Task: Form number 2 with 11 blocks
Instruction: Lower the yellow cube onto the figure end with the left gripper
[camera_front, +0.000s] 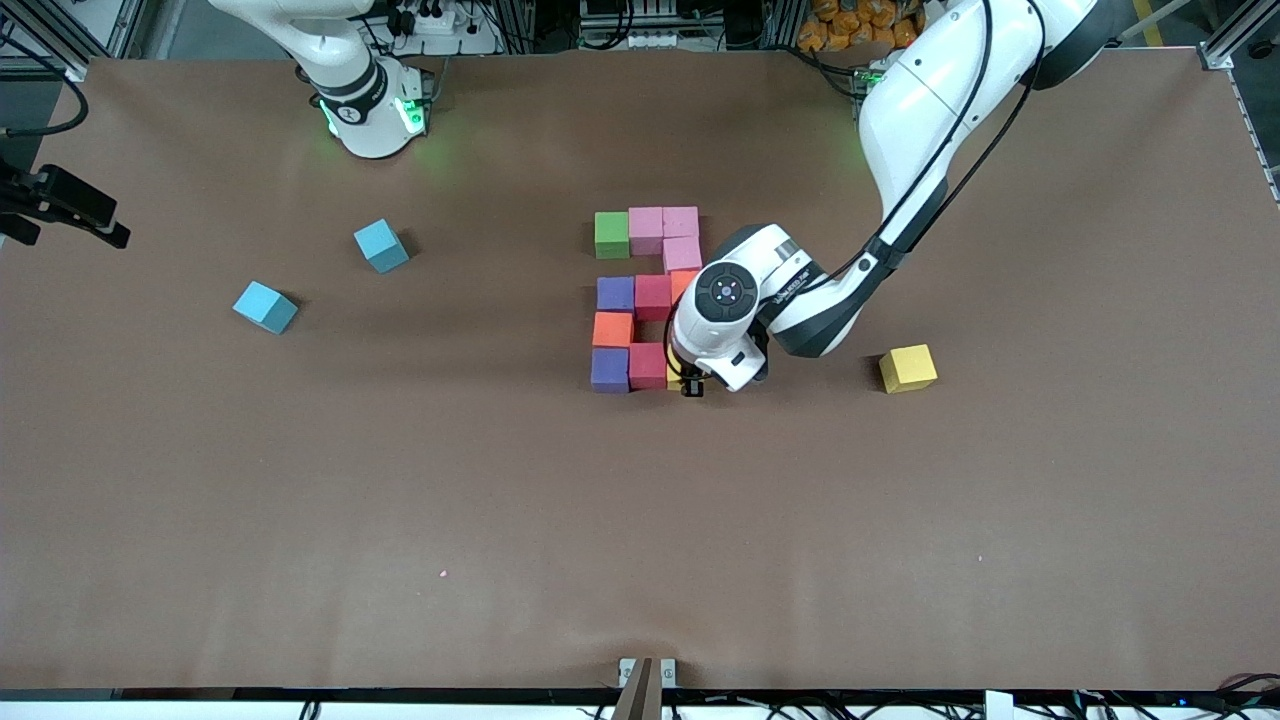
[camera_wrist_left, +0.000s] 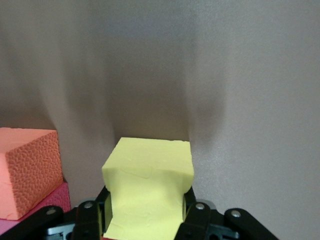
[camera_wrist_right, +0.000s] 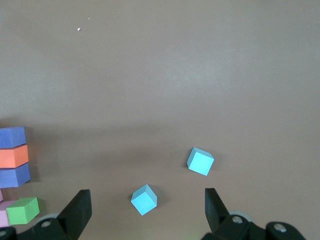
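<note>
Yellow foam fills the left hand (camera_wrist_left: 145, 220) — its fingers are clamped on a yellow block (camera_wrist_left: 148, 187), low at the end of the row of blocks (camera_front: 645, 300) nearest the front camera, beside a red block (camera_front: 647, 365). The right hand (camera_wrist_right: 145, 210) waits with fingers spread wide, over two light-blue cubes (camera_wrist_right: 200, 161). A second yellow block (camera_front: 908, 368) sits apart on the bench (camera_front: 640, 520).

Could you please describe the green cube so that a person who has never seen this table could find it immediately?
In the middle of the brown table, small matte foam cubes are packed together into a figure. Take its row farthest from the front camera and follow the pink foam cubes toward the right arm's end. The green foam cube ends that row, touching a pink one; it is the only green cube.
</note>
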